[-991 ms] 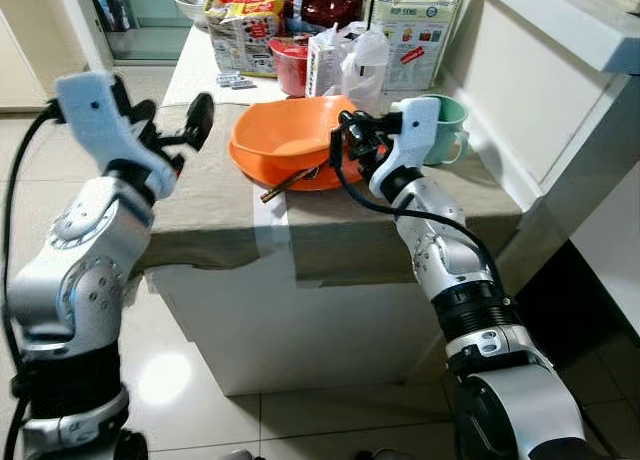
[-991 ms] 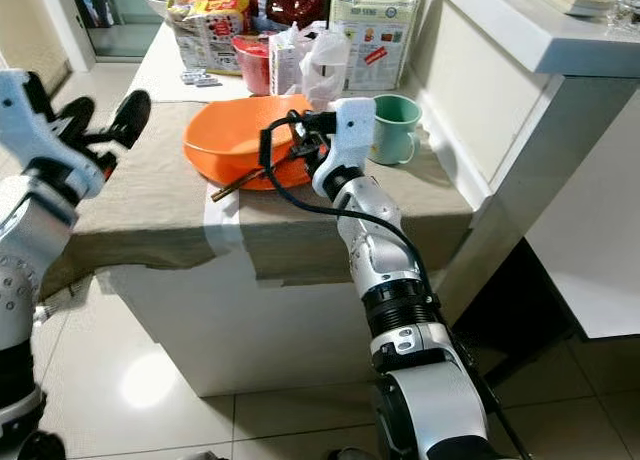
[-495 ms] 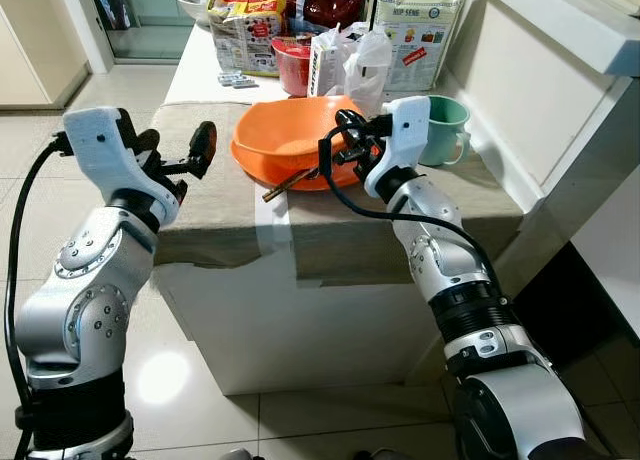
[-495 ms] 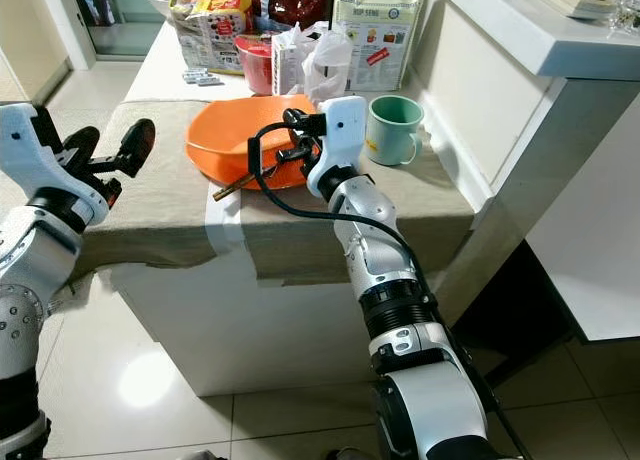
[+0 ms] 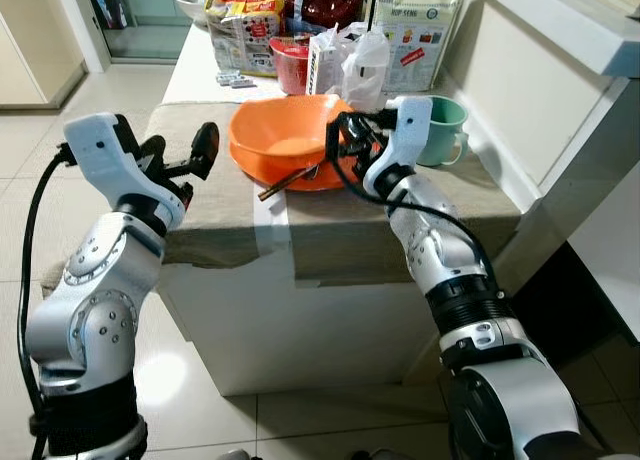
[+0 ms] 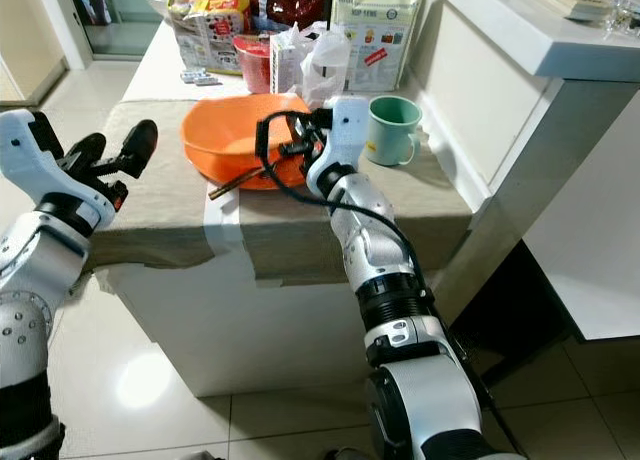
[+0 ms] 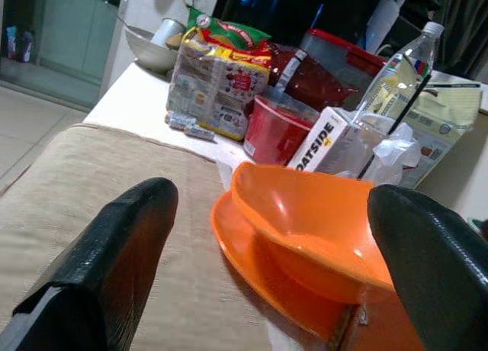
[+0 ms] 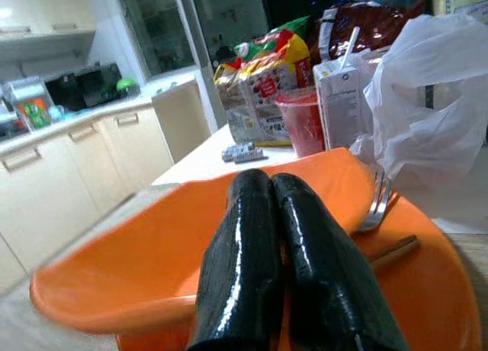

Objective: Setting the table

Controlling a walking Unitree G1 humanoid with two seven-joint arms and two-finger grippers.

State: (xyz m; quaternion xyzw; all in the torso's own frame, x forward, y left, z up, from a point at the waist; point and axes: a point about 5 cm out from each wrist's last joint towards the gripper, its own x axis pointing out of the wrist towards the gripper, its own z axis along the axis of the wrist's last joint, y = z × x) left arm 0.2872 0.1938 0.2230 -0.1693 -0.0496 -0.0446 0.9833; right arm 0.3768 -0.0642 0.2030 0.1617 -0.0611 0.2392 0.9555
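Near the orange bowl (image 5: 280, 140) rim with pinched jaws, right gripper (image 5: 345, 145) holds nothing; left gripper (image 5: 185, 150) waits wide open beside desk (image 5: 330, 220).

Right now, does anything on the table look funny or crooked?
Yes. The orange bowl sits tilted on the orange plate. A chopstick pokes out past the plate's edge.

Silver jointed arms, white wrists, black cables, black fingers (image 8: 259, 252).
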